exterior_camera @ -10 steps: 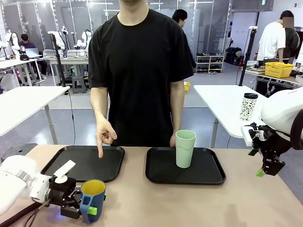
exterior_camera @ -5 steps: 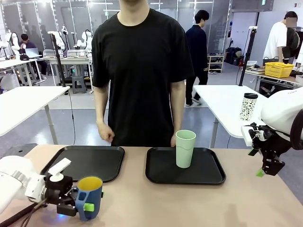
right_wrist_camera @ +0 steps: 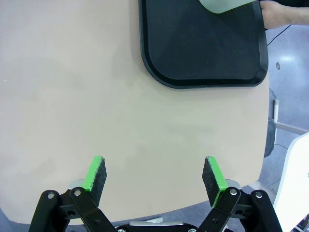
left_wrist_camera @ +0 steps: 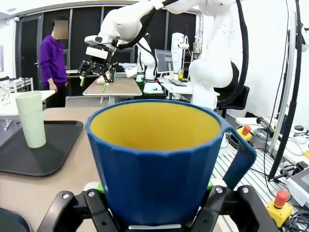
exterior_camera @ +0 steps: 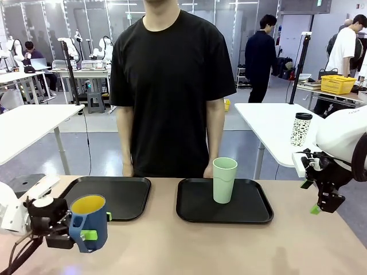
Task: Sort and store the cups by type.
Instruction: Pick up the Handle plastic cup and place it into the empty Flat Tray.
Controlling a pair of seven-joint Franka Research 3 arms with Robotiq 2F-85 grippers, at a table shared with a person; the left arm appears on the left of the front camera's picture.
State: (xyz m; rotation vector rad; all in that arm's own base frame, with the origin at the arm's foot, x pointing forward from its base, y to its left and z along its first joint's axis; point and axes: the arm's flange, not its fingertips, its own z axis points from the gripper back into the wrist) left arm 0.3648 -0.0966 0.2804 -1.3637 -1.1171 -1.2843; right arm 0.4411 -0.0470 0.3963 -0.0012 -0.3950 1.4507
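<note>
The left gripper (exterior_camera: 86, 232) is clamped on the blue mug (exterior_camera: 89, 222), holding it upright above the table, just on the robot's side of the left tray (exterior_camera: 129, 197). The step in hand looks like carrying the mug to that tray. The next move calls for going forward past the rim, lowering, then letting go. The green tumbler (exterior_camera: 224, 180) stands on the right tray (exterior_camera: 195, 209), well off to the gripper's right. The right gripper (right_wrist_camera: 153, 176) hangs wide open, empty.
</note>
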